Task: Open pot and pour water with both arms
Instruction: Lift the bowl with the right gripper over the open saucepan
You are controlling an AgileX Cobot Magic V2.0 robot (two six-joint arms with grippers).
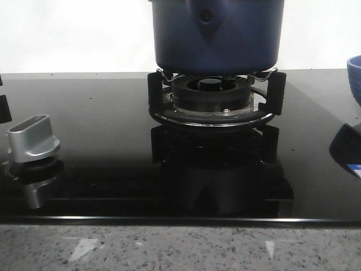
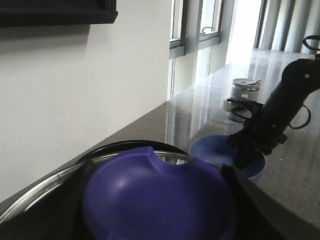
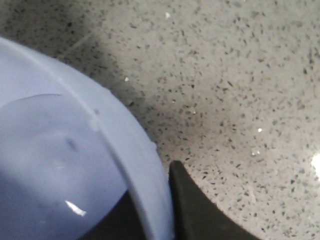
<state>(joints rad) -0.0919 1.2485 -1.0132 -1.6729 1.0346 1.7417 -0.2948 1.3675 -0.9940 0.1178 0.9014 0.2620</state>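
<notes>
The dark navy pot (image 1: 217, 34) stands on the black burner grate (image 1: 214, 93), its pointed bracket (image 1: 207, 20) facing the camera; its top is cut off in the front view. In the left wrist view my left gripper (image 2: 159, 205) is shut on the lid's blue knob (image 2: 157, 197), a dark finger pressed on each side, above the lid's metal rim (image 2: 45, 187). My right gripper (image 3: 160, 200) is shut on the rim of a blue bowl (image 3: 55, 165), one finger (image 3: 200, 215) outside the wall and one inside. The left wrist view shows that bowl (image 2: 212, 147) beside the pot.
A silver stove knob (image 1: 32, 138) sits at the left of the glossy black hob. The bowl's edge (image 1: 354, 76) shows at the far right. A metal jar (image 2: 244, 95) stands on the speckled counter behind the right arm (image 2: 285, 100). A wall runs close behind the pot.
</notes>
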